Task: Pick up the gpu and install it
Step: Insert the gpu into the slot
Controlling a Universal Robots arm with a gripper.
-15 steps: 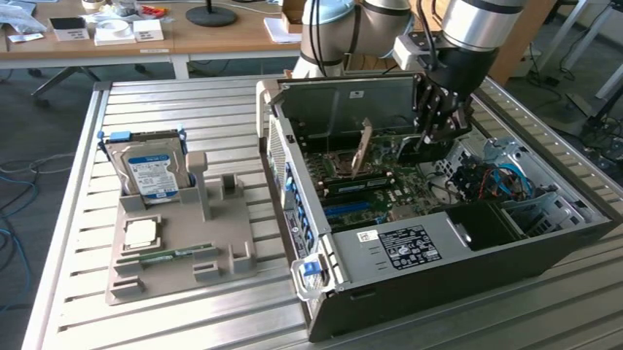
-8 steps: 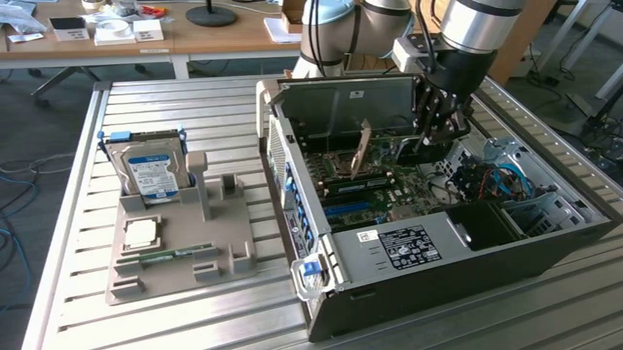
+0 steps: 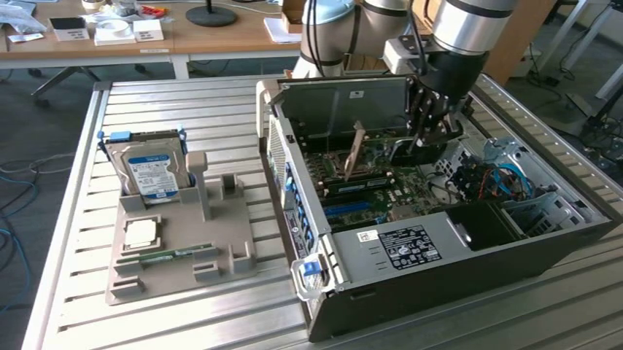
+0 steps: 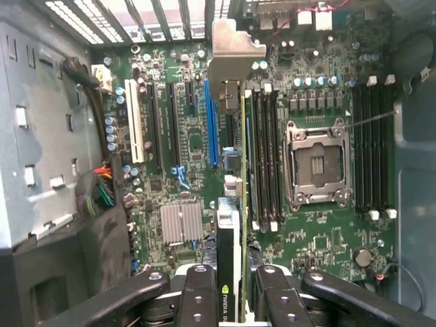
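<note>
Silver-and-grey Universal Robots arm point(image 3: 465, 25) with a black gripper point(image 4: 235, 279).
Polished silver tube, pale grey joint housings, a black cable point(image 3: 413, 44) down its side; the black fingers point(image 4: 197, 293) carry round screw heads.

A silver desk point(image 3: 175, 102) of long ribbed aluminium slats, with a raised rail along its edges, carries two things. Toward the exterior view's left lies a flat grey plastic holder tray point(image 3: 229, 219) with upright posts and shallow pockets moulded into it, its base flat on the slats. Toward the exterior view's right lies a large dark metal computer case point(image 3: 486, 273), set on its side with the open side facing up and a blue plastic latch point(image 3: 309, 268) at its near corner. A narrow strip of bare slats separates tray and case, so they do not touch.
</note>
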